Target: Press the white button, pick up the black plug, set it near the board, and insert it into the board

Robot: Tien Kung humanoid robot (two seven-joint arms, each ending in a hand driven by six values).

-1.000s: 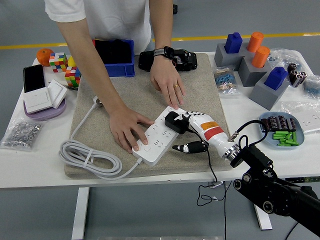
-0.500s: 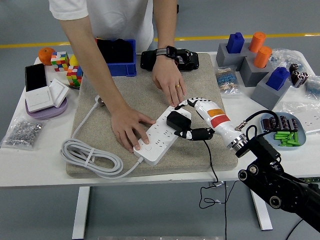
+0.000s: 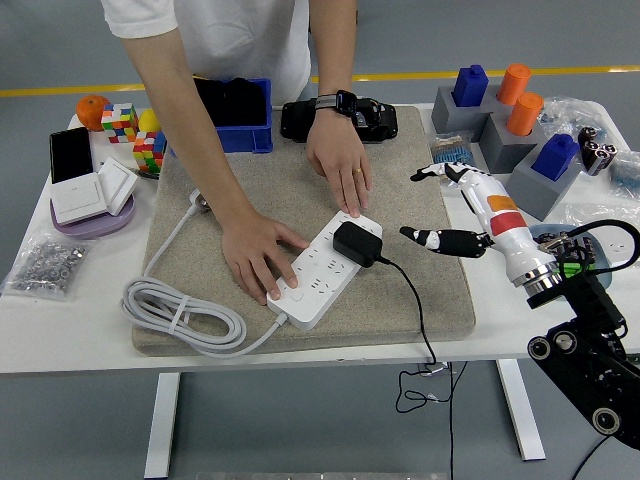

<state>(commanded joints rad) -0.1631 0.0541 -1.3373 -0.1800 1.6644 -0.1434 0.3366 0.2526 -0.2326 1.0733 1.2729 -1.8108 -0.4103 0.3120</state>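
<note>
The black plug (image 3: 356,243) sits in the white power strip (image 3: 322,267) on the grey mat (image 3: 300,220), its black cord trailing toward the table's front edge. My right hand (image 3: 437,206) hovers to the right of the plug with fingers spread, holding nothing. A person's two hands press on the strip: one hand (image 3: 256,258) rests on its near end by the white button (image 3: 296,294), the other hand (image 3: 340,166) holds its far end. My left arm does not show.
The strip's white cable (image 3: 180,312) coils on the mat's left. A light tray with a wall switch (image 3: 90,195) and cubes stand at left, a blue bin (image 3: 232,115) at the back, grey blocks with coloured pegs (image 3: 510,120) and a plate of green parts (image 3: 570,270) at right.
My right hand let go of the black plug and drew back to the right, fingers spread. The plug stays seated in the strip. The person's hands have hardly moved.
</note>
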